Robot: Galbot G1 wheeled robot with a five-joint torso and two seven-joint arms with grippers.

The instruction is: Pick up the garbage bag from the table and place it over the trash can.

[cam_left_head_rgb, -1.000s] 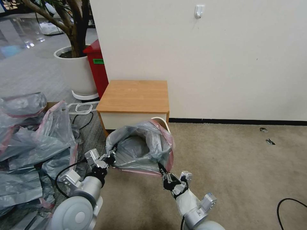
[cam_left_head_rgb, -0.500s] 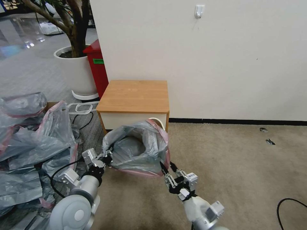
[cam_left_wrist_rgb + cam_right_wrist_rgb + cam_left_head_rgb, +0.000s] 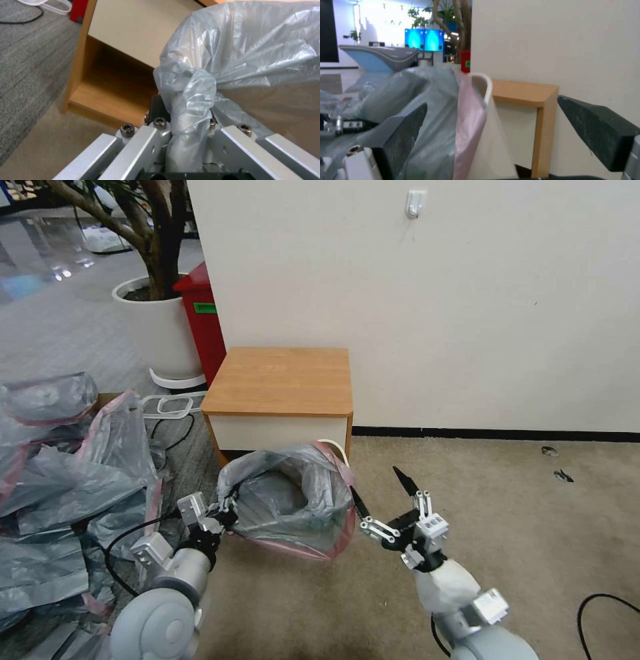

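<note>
— Since a second ago, what is changing?

— Over that second the right gripper (image 3: 378, 496) is letting go of the garbage bag (image 3: 293, 500) and pulling off to the right of it; its fingers (image 3: 404, 480) are now standing spread wide, with nothing between them. The bag's pink-red rim on that side is now lying slack against the trash can (image 3: 339, 447) instead of being stretched toward the gripper.

— Going left to right, what is lying where?

— Far left, a heap of grey bags (image 3: 60, 480) is spreading over the floor. Beside it the left gripper (image 3: 227, 508) is reaching up from the lower left, and its fingers are pinching a gathered twist of the garbage bag's left edge; in the left wrist view that twist (image 3: 190, 105) is running down between the metal fingers (image 3: 140, 145).

— And the bag itself?

— It is hanging open, draped over the trash can, which is standing on the carpet just in front of the surface (image 3: 283, 380). Only a bit of the can's cream rim is peeking out at the far right of the bag. In the right wrist view the pink band (image 3: 470, 117) is lying over that rim (image 3: 486, 85), with the surface's wooden corner (image 3: 526, 93) just behind.

— And the right side?

— The right gripper is hovering just beside the bag, apart from it, above bare carpet (image 3: 520, 513).
</note>
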